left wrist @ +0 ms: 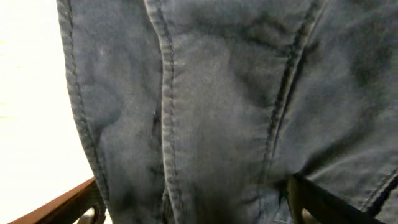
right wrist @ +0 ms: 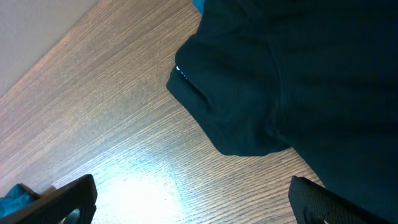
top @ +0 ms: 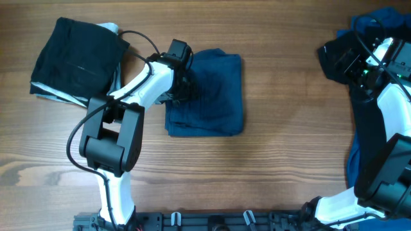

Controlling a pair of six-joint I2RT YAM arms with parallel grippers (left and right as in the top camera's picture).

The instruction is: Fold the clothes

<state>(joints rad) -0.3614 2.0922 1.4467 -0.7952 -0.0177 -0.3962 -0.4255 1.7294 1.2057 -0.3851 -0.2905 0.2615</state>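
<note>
A dark navy denim-like garment (top: pixel 212 93) lies folded into a rough rectangle mid-table. My left gripper (top: pixel 184 86) sits low on its left part. In the left wrist view the seamed navy fabric (left wrist: pixel 236 106) fills the frame, and the left gripper (left wrist: pixel 196 208) has its jaws wide apart with a fold of fabric between the two fingers (left wrist: pixel 323 202). A black garment (right wrist: pixel 298 74) lies crumpled at the far right. My right gripper (right wrist: pixel 193 202) hangs open over bare wood just beside it, holding nothing.
A folded black garment (top: pixel 77 58) rests on a pale one at the back left. Bright blue clothes (top: pixel 385 19) lie at the back right corner and along the right edge (top: pixel 356 170). The right arm (top: pixel 392 96) stands over that pile.
</note>
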